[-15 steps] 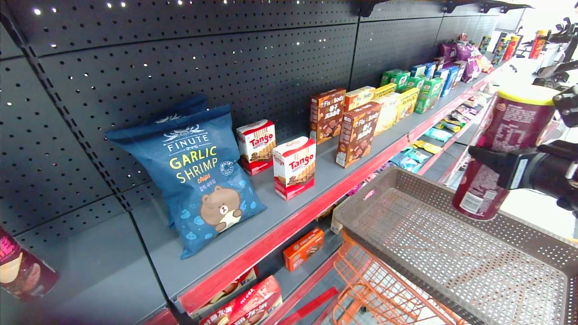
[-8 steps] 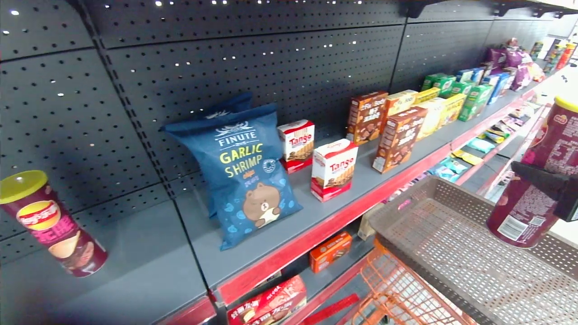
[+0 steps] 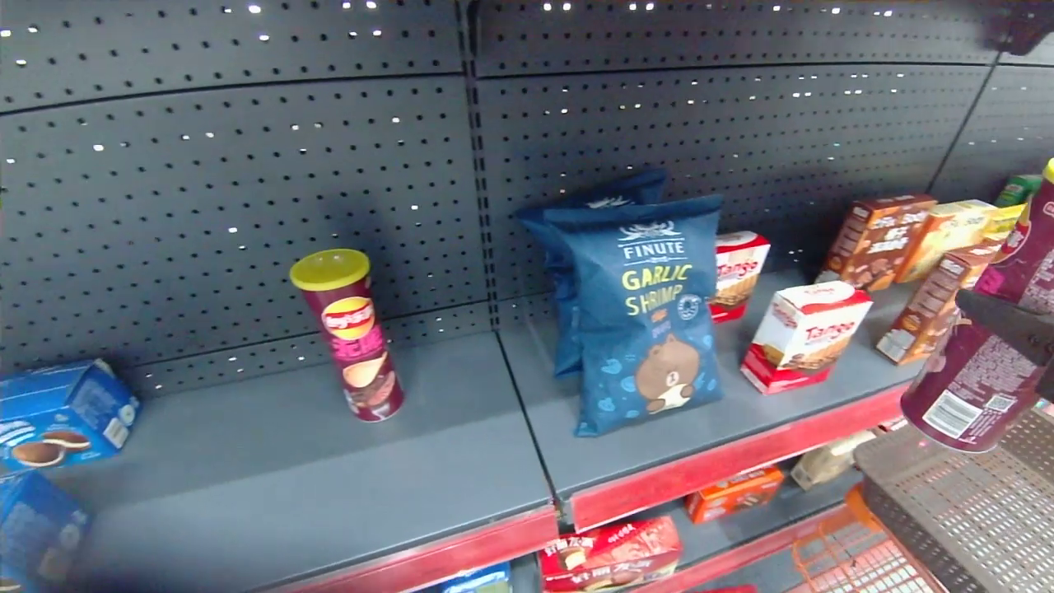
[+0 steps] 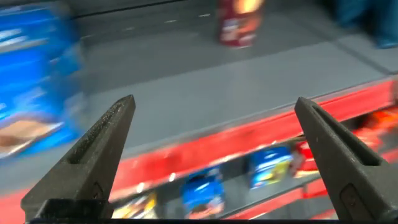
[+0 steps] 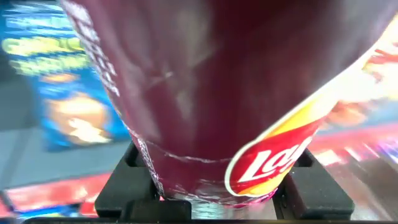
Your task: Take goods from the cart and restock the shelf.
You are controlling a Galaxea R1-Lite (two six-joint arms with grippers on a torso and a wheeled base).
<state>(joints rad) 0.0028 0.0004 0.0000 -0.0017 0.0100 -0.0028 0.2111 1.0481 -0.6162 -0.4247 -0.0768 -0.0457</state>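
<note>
My right gripper [image 5: 217,193] clamps a can [image 3: 976,371] near upright above the cart [image 3: 947,502], ready to stand beside the second can [image 3: 350,333] near the back edge of the shelf [image 3: 329,478]; left gripper [image 4: 214,106] spread, empty.

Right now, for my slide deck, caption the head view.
Right gripper holds a maroon chip can near the shelf, where a matching can stands.

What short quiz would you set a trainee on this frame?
1. True or false: the right gripper is shut on a maroon chip can.
2. The left gripper is: A open and holding nothing, B shut on a box, C shut on a bag.
3. Fill in: the lid of the upright can on the shelf is ____.
Key: 1 true; 2 A; 3 yellow.
</note>
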